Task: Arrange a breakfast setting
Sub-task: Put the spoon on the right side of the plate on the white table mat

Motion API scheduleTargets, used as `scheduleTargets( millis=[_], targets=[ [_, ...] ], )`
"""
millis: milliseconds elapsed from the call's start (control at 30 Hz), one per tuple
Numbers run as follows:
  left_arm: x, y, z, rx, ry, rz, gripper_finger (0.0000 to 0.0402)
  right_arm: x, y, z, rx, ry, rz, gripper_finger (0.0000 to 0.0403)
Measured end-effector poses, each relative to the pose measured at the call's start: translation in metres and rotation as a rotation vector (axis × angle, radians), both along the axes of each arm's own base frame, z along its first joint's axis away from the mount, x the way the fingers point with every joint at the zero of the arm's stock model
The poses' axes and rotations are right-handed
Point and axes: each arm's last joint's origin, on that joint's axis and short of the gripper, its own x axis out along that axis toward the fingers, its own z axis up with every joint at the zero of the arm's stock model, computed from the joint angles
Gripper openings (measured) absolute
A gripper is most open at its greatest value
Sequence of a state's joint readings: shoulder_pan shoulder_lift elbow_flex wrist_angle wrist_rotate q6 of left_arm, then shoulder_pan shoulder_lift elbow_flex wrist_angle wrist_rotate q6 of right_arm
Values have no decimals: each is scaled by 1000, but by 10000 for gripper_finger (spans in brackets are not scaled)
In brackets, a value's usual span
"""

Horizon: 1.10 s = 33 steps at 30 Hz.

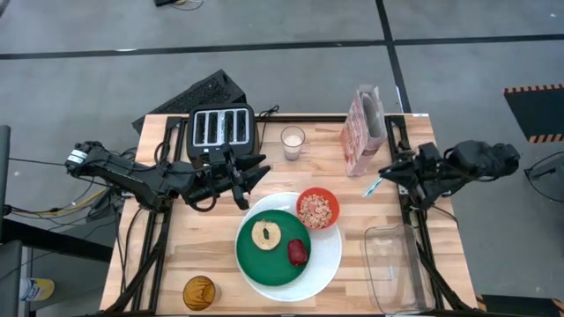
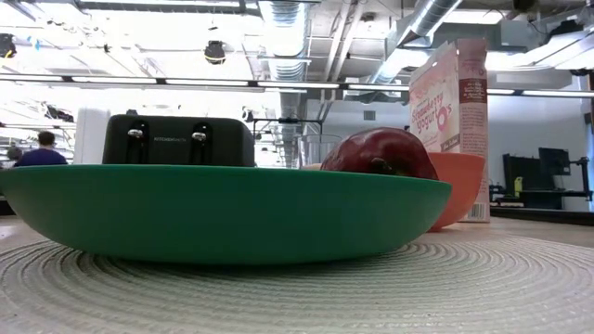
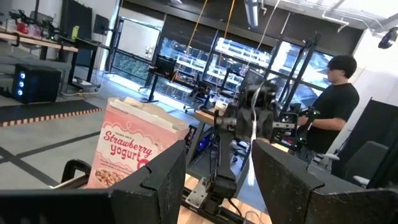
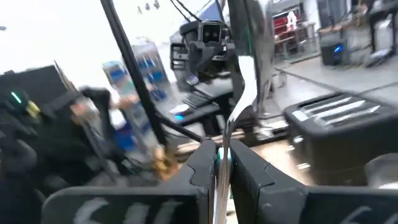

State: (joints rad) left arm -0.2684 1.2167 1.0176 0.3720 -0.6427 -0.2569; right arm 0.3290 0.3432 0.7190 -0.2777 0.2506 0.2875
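A large white round plate point(image 1: 328, 255) lies at the table's near middle. On it lie a smaller green plate point(image 1: 264, 260) and a red bowl point(image 1: 317, 209) of cereal. Round toasted bread point(image 1: 266, 234) and a dark-red fruit point(image 1: 298, 253) lie on the green plate. My right gripper point(image 1: 388, 173) is above the table's right side, beside the cereal box, shut on the blue-handled spoon point(image 1: 374, 187). My left gripper point(image 1: 247, 176) is open and empty in front of the toaster, left of the bowl. My right gripper pinches the spoon between its two fingers point(image 4: 202, 163) on a thin blue strip of the handle point(image 4: 217, 160). The handle end point(image 4: 244, 78) stands out past the fingertips. The spoon is lifted clear of the table.
A black toaster point(image 1: 222, 132) stands at the far left. A glass of milk point(image 1: 293, 143) and a strawberry-yogurt cereal box point(image 1: 363, 130) stand at the far middle. A clear container point(image 1: 392, 264) lies near right, and an orange round thing point(image 1: 200, 292) near left. A person stands beyond the table point(image 3: 336, 106).
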Motion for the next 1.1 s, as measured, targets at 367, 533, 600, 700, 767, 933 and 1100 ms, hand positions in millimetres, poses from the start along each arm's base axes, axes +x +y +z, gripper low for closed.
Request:
scheduleTargets(
  millis=[367, 533, 600, 700, 767, 933, 1100],
  targets=[
    [0, 0, -2, 29, 33, 4, 171, 21, 17, -74, 351, -51, 133, 55],
    [0, 0, -2, 28, 33, 4, 171, 25, 21, -86, 445, -109, 155, 55],
    [0, 0, -2, 28, 32, 4, 171, 25, 23, -91, 472, -103, 150, 55],
    [0, 0, -2, 14, 27, 2, 171, 26, 24, -99, 536, -70, 123, 55],
    [0, 0, -2, 14, 27, 2, 171, 26, 26, -101, 567, -53, 106, 55],
    [0, 0, -2, 15, 27, 2, 171, 29, 31, -102, 596, -41, 90, 55],
    [0, 0, -2, 15, 28, 2, 171, 35, 39, -110, 678, 24, 41, 55]
  ],
)
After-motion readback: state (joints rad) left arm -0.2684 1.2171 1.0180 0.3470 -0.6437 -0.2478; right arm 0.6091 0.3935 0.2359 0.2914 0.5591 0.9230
